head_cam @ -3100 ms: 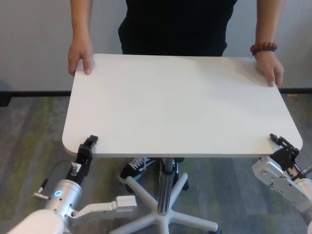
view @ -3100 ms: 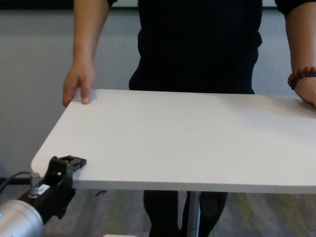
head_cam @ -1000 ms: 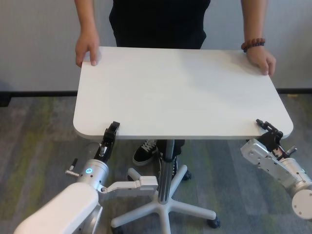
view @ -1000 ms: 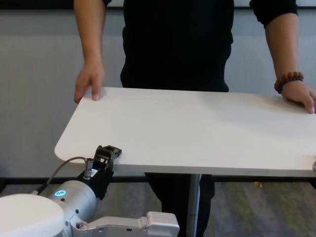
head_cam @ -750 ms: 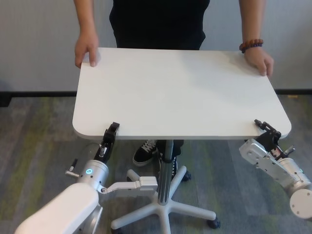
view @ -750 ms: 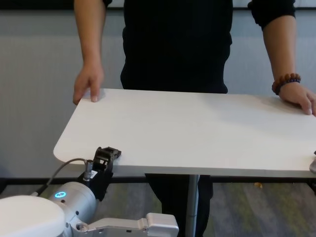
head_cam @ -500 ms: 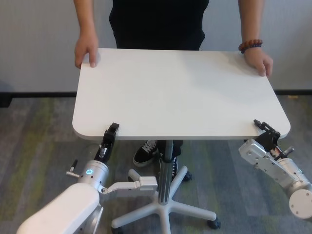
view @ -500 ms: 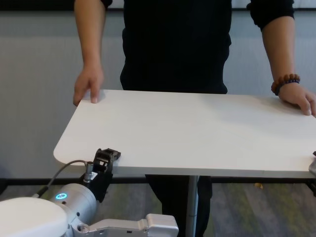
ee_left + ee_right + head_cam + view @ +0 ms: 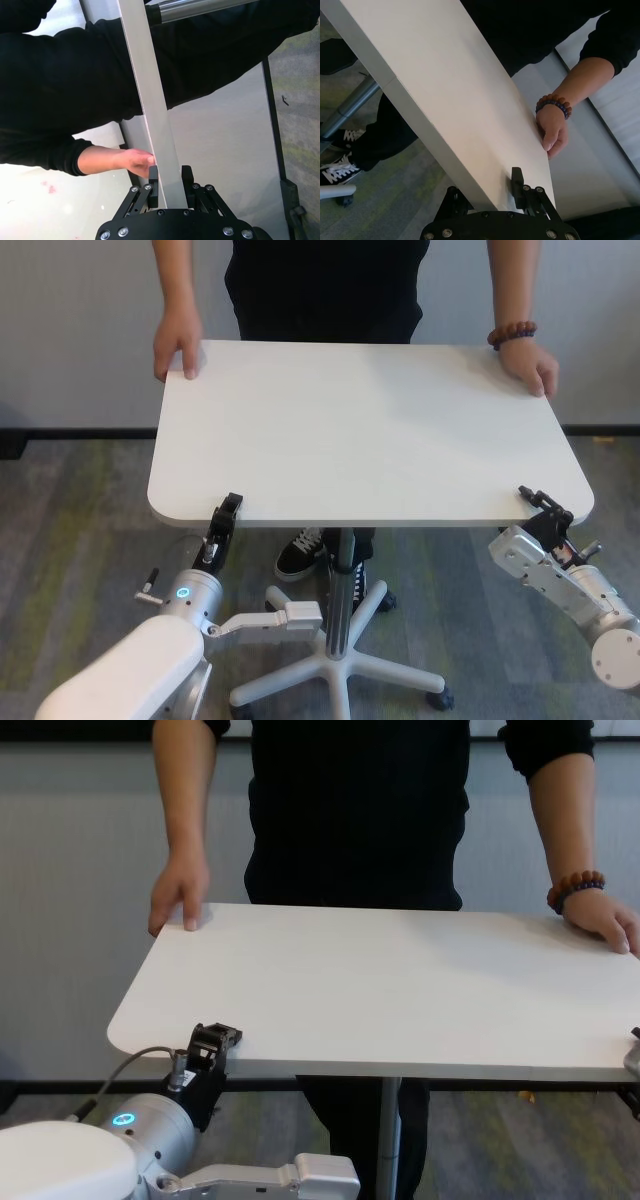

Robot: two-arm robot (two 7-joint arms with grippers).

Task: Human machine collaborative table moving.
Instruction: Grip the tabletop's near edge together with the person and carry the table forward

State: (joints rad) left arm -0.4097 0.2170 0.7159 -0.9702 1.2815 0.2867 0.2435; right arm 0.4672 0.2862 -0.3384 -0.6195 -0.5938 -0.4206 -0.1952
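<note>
The left hand (image 9: 228,508) is clamped on the near edge of the large white rectangular table (image 9: 360,430) with rounded corners, by its near-left corner; the right hand (image 9: 537,502) pinches the same edge at the near-right corner. Beyond both hands, across the table, stands the human in a black top (image 9: 325,285), palms on the far corners, a brown beaded bracelet (image 9: 512,335) on one wrist.

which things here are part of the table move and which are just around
Part of the job:
table
human, hands on its far corners
left gripper, clamped on near edge
right gripper, clamped on near edge

Just around:
bracelet
carpet
wall
</note>
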